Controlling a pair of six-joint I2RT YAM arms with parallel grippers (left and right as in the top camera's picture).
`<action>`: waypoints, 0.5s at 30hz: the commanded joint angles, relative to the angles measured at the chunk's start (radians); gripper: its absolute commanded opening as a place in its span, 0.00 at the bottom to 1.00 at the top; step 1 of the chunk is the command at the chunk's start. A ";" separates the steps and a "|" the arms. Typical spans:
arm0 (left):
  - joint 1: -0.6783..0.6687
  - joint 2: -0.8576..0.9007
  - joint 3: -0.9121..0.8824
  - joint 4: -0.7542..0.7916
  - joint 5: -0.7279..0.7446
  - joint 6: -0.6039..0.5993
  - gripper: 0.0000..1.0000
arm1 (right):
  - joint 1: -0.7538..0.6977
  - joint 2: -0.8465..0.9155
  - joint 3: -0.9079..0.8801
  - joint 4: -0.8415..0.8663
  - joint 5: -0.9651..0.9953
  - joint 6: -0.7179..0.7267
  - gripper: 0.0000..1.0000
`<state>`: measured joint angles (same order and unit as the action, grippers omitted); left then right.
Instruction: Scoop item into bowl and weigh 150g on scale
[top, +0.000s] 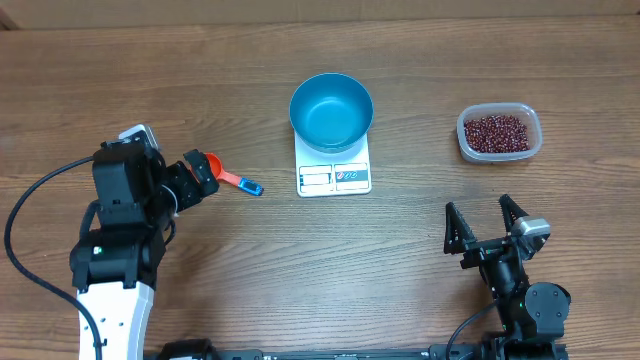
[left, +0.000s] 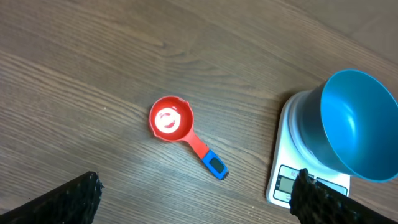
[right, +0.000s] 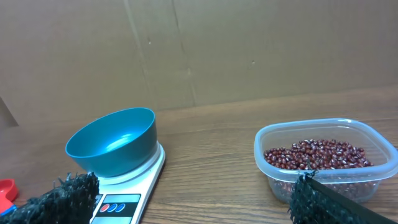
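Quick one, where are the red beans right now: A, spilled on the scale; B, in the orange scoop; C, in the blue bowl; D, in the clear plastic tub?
D: the beans sit in the clear plastic tub, while the blue bowl on the scale is empty.

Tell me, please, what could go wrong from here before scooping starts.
The orange plastic scoop lies flat, so its thin handle may slip when grasped. The round blue bowl overhangs the small white scale; a nudge could tip it. Red-brown beans carried from the clear plastic tub could spill.
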<state>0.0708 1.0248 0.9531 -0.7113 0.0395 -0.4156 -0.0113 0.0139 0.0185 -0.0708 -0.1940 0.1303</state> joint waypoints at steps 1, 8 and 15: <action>-0.006 0.024 0.029 0.000 -0.014 -0.065 1.00 | 0.005 -0.011 -0.010 0.005 0.010 -0.004 1.00; -0.006 0.058 0.031 -0.004 -0.014 -0.080 1.00 | 0.005 -0.011 -0.010 0.005 0.010 -0.004 1.00; -0.006 0.062 0.033 -0.004 -0.014 -0.087 1.00 | 0.005 -0.011 -0.010 0.005 0.010 -0.004 1.00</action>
<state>0.0708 1.0843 0.9531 -0.7155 0.0395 -0.4805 -0.0113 0.0139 0.0185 -0.0708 -0.1940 0.1299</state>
